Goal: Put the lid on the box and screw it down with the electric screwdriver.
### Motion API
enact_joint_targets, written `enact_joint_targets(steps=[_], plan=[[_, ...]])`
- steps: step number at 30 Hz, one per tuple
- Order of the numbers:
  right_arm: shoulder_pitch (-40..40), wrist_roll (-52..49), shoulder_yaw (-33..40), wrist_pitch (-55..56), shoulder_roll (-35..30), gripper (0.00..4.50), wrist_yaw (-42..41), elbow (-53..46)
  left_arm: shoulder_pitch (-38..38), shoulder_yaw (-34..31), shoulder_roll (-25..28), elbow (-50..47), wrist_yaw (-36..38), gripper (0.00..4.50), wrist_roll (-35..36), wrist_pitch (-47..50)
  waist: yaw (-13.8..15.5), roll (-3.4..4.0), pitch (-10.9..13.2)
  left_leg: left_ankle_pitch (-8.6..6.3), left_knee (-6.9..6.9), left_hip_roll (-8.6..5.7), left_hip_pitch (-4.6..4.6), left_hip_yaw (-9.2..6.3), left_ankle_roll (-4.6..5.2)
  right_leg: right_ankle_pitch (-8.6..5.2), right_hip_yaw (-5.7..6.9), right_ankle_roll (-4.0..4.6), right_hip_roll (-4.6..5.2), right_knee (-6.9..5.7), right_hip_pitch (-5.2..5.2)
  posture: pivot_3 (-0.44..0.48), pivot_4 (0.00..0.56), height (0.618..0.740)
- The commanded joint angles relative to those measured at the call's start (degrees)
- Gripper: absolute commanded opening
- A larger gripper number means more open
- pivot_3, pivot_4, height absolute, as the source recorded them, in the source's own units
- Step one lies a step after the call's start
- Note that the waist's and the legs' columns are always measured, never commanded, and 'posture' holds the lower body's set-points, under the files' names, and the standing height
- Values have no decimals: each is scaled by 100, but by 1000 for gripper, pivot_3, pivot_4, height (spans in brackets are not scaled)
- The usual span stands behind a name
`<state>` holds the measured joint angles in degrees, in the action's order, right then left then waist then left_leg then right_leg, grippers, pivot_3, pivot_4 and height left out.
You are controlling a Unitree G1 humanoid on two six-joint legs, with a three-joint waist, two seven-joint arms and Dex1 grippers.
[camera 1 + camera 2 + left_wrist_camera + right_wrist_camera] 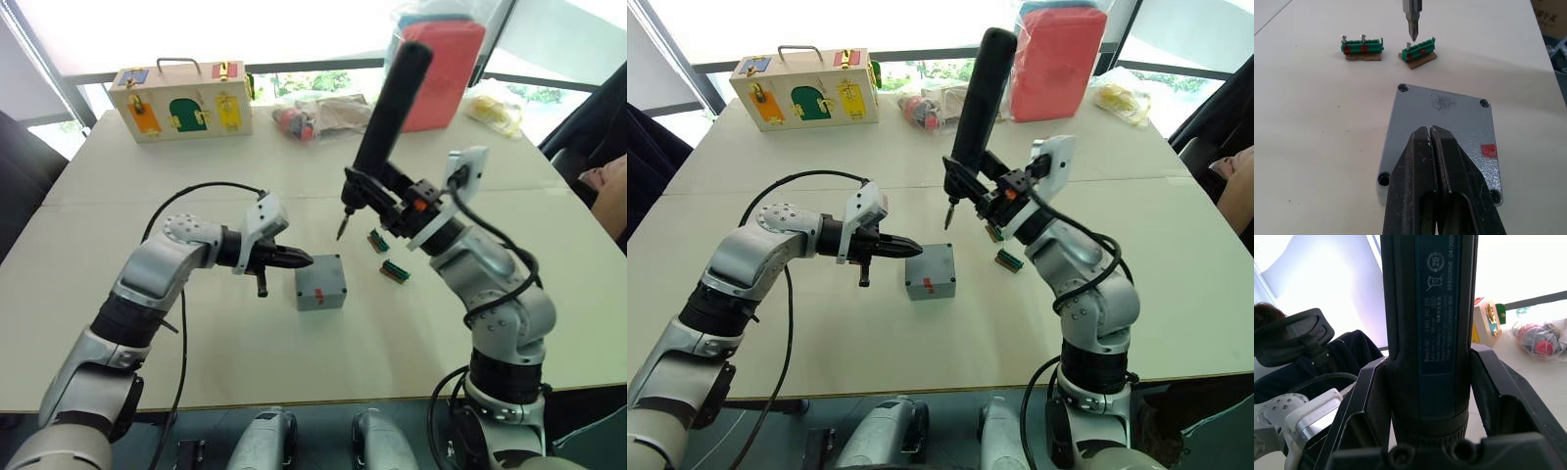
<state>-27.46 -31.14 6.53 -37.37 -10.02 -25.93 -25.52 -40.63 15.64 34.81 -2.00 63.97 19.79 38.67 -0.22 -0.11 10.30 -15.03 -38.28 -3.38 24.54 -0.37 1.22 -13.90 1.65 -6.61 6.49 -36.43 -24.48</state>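
Lid (1442,139) sat already on the box (320,284), its four corner holes looking empty, out in the middle of the tabletop (147,176). The left tool (294,259) hovered just beside and above the near-left edge of that lid, its two black fingers pressed together on nothing, tips pointing across the grey plate.

Over on the other side, the right tool (1430,396) was clamped around the barrel of the electric screwdriver (387,108), and what a steep angle it stood at: long axis nearly upright, butt end leaning away toward the window, bit aimed down and slightly toward the box. The bit tip (1413,32) hung in the air beyond the far edge of the lid, closer to the two green screw holders (1391,47), which lay on the tabletop just past the box, screws standing in them.

So the driver lay on the far-right side of the box, and the right arm was plainly the one to do the work. To my eye, a screw wanted collecting from the holders first, then the bit had to come back over a corner hole, held plumb.
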Motion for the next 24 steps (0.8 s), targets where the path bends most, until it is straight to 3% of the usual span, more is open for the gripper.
enact_joint_targets(steps=[1,8,24], plan=[[-8,169,-216,589,28,1879,-54,-58,97,130,76,-172,-18,0,-171,-35,-33,0,0,0,0,0,0,0,0,0,0,0,0,0,1,0,150,740],[177,465,-571,1088,-59,1879,-181,238,217,223,151,-271,-34,0,-372,-97,-54,0,-1,0,1,1,-6,1,0,0,-4,0,-1,0,2,0,150,740],[491,813,-632,1729,-211,1879,-190,717,278,235,137,-505,-14,0,-341,120,-44,-1,-3,0,1,0,-11,1,0,-1,-5,0,-1,0,7,0,150,740]])
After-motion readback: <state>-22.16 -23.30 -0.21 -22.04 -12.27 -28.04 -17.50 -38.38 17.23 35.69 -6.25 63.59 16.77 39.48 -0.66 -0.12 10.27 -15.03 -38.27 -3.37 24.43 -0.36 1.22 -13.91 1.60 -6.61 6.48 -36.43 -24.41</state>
